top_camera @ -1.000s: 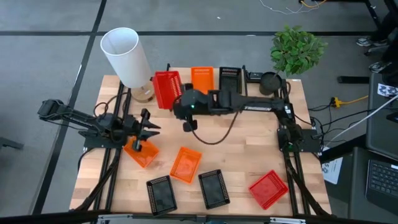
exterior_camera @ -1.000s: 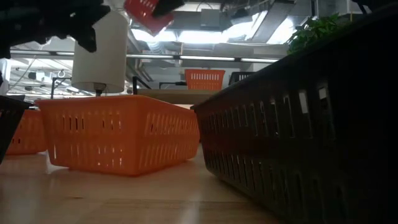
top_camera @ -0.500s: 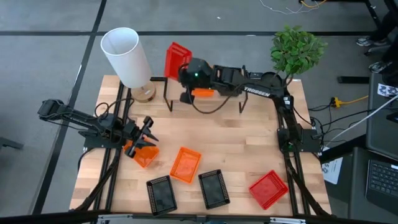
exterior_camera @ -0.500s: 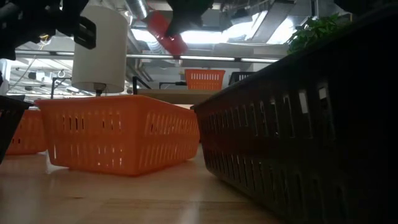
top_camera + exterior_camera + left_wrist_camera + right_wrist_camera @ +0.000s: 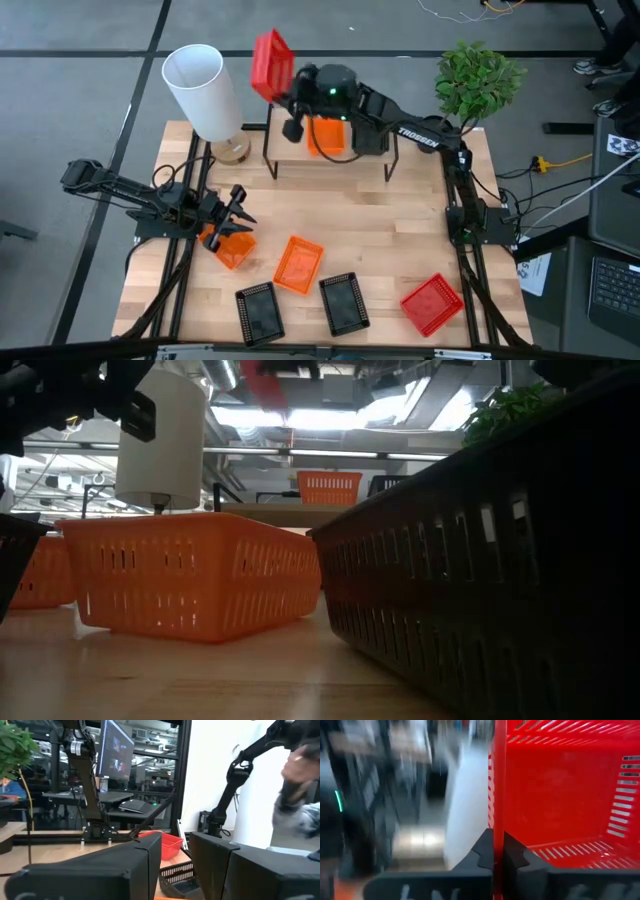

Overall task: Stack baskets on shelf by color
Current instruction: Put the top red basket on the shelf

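My right gripper is shut on a red basket and holds it high over the far left end of the shelf. The same red basket fills the right wrist view, and its edge shows at the top of the low view. An orange basket stands on the shelf top, with a black basket beside it. My left gripper hovers open at the table's left side, high above another orange basket that lies on the tabletop. My right gripper pinches one side wall of the red basket at its rim, one finger inside and one outside. The fingers reach about level toward the table's far left. The basket is lifted clear and stands on edge, its open side turned sideways. My left gripper does not touch the orange basket below it.
A white cylinder stands at the far left corner and a potted plant at the far right. Along the near edge lie an orange basket, two black baskets and a red basket.
My right gripper has risen and swung from over the table in front of the shelf toward the far edge. It has carried the red basket with it. The wrist has rolled, so the basket now stands on edge. My left gripper has turned a little in place.
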Controlling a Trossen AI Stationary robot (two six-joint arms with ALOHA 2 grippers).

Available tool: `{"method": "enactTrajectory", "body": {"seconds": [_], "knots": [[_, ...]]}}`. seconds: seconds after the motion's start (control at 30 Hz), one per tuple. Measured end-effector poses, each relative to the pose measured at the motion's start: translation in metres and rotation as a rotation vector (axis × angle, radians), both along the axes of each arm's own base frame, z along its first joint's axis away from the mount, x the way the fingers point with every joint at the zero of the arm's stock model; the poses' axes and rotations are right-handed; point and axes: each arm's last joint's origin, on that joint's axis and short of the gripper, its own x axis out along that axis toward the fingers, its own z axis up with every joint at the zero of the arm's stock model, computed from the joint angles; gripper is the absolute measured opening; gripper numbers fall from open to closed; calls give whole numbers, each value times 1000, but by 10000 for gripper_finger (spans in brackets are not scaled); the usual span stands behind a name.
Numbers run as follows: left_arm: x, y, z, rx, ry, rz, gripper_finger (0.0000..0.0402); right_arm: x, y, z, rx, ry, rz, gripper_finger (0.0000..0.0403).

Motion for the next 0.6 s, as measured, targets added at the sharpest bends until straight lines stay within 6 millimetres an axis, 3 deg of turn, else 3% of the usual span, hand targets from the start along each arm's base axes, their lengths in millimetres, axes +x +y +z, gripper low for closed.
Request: {"method": "enactTrajectory", "body": {"seconds": [0.13,0.27,0.33,0.53,0.6], "knots": [[0,1,0,8,-8,29,94,4,1,20,-75,-233,36,0],[0,1,1,10,-9,57,94,9,-1,17,-82,-265,44,0],[0,2,1,8,-8,62,94,14,-2,10,-72,-244,43,0],[0,2,1,0,-7,77,94,48,-14,-43,-36,-160,11,0],[0,2,1,0,-7,77,94,53,-17,-52,-24,-169,24,0]]}}
